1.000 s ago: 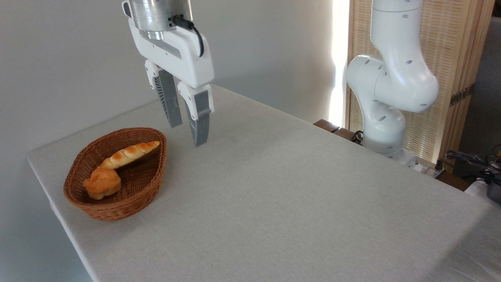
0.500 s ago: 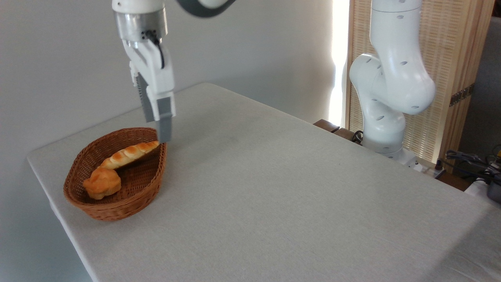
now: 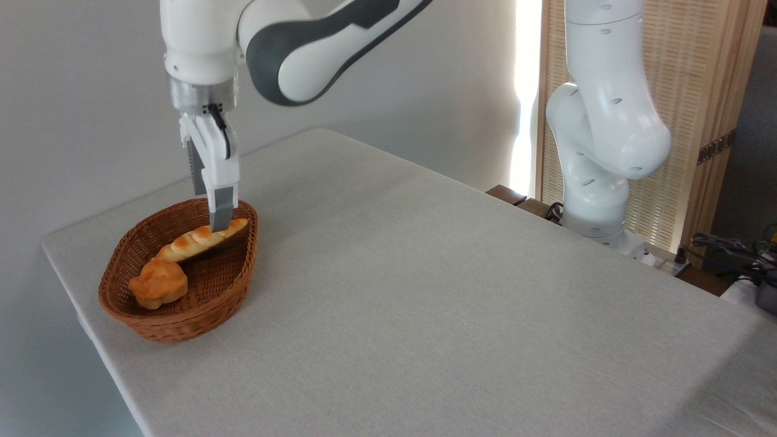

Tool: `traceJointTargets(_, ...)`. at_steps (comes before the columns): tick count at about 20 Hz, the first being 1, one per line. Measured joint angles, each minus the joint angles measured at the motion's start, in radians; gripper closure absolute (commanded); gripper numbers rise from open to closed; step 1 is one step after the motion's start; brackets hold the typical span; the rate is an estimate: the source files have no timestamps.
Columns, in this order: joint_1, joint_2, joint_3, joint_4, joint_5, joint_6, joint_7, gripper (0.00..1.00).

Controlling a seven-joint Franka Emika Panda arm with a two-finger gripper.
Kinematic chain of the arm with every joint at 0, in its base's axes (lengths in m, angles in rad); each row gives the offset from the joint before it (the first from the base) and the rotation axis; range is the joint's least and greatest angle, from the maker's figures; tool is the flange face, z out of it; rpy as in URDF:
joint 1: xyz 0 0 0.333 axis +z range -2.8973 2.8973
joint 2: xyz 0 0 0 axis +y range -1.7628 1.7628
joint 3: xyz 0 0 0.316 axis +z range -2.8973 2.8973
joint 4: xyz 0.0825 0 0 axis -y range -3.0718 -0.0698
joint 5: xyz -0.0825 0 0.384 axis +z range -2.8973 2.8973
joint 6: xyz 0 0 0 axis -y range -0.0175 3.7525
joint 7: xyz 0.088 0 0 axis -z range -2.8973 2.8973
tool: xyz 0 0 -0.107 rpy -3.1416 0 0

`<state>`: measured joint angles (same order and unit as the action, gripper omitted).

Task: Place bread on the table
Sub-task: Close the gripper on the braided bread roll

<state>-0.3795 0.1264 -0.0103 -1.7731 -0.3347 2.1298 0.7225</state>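
One fixed camera — set high off the surface's [image 3: 425,291] near corner, looking down and across it toward the wall, arm base [image 3: 598,224] at right.

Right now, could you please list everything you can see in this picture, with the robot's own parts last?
bread: one, golden with orange-brown ridges, lying in the basket toward its far side
bun: one, orange, lumpy, in the basket's near end
basket: one, brown wicker, on the table's left part
table: one, light grey top
screen: one, pale wood slats, behind the robot base
arm: one, white and grey
gripper: one, seen edge-on, tips at the bread's right half
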Motion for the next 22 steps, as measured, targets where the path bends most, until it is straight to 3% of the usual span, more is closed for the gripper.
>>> traceJointTargets(6,-0.006,0.098,-0.064,-0.005,-0.019,0.142,-0.034,0.00)
traceJointTargets(7,-0.007,0.116,-0.071,-0.005,-0.019,0.164,-0.038,0.07)
traceJointTargets(8,-0.010,0.131,-0.076,-0.006,-0.019,0.177,-0.038,0.21)
traceJointTargets(9,-0.017,0.144,-0.077,-0.006,-0.018,0.181,-0.038,0.36)
traceJointTargets(10,-0.025,0.153,-0.077,-0.006,-0.013,0.182,-0.038,0.60)
traceJointTargets(11,-0.030,0.159,-0.077,-0.006,-0.008,0.182,-0.038,0.74)
traceJointTargets(14,-0.034,0.164,-0.077,-0.006,-0.002,0.182,-0.038,0.92)
traceJointTargets(22,-0.034,0.164,-0.077,-0.006,0.002,0.182,-0.038,0.94)
